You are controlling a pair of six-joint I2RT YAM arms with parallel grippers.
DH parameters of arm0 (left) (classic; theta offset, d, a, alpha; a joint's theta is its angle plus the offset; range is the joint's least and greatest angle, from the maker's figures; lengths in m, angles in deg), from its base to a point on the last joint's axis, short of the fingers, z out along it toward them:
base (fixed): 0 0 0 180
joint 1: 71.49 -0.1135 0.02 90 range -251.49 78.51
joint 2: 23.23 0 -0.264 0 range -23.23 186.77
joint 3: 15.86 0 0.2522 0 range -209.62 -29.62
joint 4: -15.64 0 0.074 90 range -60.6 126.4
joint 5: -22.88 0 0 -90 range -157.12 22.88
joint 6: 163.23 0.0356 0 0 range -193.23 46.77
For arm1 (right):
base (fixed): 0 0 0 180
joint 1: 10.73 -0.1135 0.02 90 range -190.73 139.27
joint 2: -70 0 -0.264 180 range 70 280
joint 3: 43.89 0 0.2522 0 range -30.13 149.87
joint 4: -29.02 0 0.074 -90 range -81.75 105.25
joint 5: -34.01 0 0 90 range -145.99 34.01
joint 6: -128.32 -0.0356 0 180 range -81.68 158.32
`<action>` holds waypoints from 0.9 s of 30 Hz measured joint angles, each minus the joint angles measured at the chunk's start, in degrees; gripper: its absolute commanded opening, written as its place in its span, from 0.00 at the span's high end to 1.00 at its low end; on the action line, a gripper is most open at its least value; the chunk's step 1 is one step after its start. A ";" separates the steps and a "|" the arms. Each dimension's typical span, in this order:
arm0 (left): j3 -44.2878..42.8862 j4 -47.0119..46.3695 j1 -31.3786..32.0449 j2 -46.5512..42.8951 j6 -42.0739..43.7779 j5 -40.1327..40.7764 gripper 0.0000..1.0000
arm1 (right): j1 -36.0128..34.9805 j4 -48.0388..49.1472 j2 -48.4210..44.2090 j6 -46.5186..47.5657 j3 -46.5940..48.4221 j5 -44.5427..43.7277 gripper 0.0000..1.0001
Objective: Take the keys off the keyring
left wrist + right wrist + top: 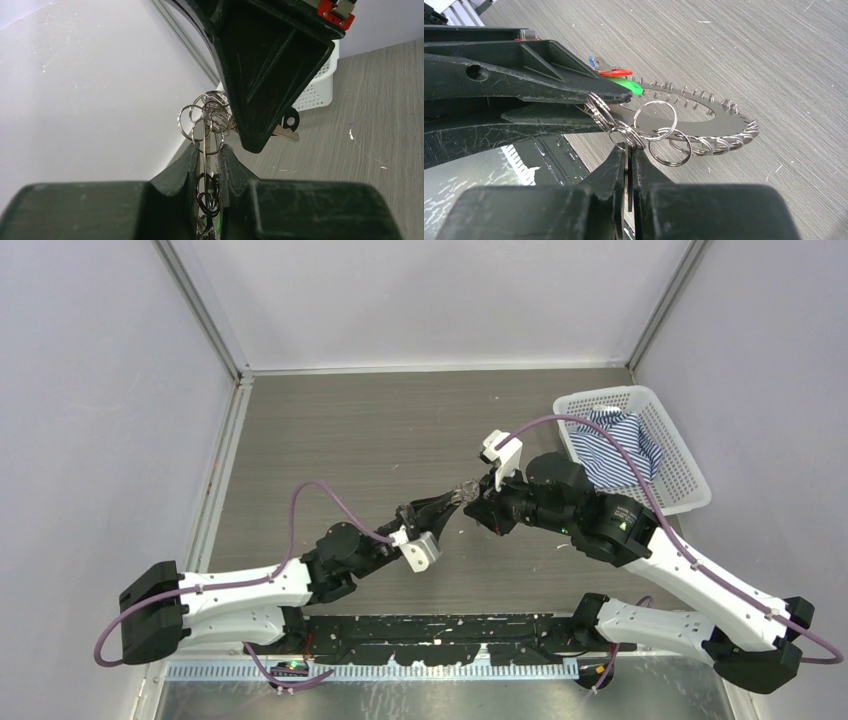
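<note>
Both arms meet mid-frame in the top view, and the working-loose step looks to be on. The left gripper (206,150) is pinched shut on the keyring's flat wheel (598,109), the right gripper (628,150) is clamped on a key, and the keyring (729,122) hangs between them above the desk (350,430). It's a flat grey toothed wheel strung with silvery loops, the keys (629,86) showing green, red and blue heads behind; next, probably, one gripper twists while the other holds firm.

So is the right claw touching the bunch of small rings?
Touching. Right wrist view: the right claw pinches a key on one of the small rings.
</note>
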 measured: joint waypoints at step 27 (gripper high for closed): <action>-3.17 3.65 -0.55 0.96 -10.03 2.93 1.00 | -0.70 -5.33 -0.07 1.81 5.29 5.77 0.99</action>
